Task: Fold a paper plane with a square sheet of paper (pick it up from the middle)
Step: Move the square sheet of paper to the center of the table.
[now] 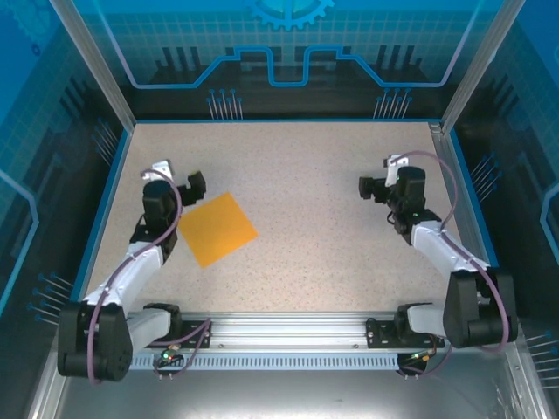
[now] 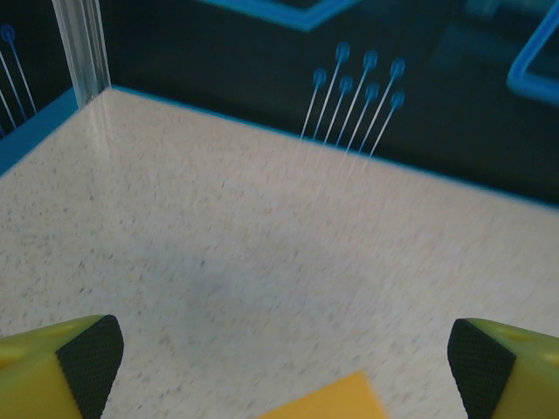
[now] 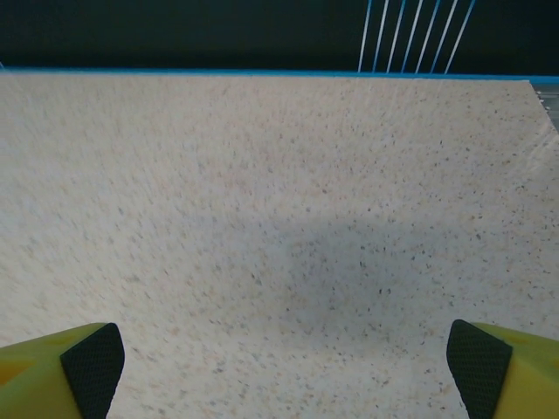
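**Task object.** The square sheet of plain orange-yellow paper lies flat and unfolded on the speckled beige tabletop, turned so that one corner points to the far wall. In the left wrist view only one corner of the sheet is in frame; the lower picture edge cuts off the rest. In the top view the sheet's left corner sits just beside the left arm's grey link and purple cable. It cannot be told whether they overlap it.

**Left gripper.** The left gripper stands just beyond the sheet's far-left edge, above the table. Its jaws are spread wide with nothing between them. In the left wrist view the two black textured pads sit at opposite bottom corners, and the yellow finger bodies are cut off by the frame. The sheet's corner lies between the pads, nearer the right one. The gripper is well above the paper.

**Right gripper.** The right gripper is well apart from the sheet, on the sheet's right side. Its jaws are likewise spread wide and hold nothing. In the right wrist view the pads frame bare tabletop with a soft shadow.

**Limits.** In the top view both grippers' fingertips are small and hard to separate from the wrist housings.
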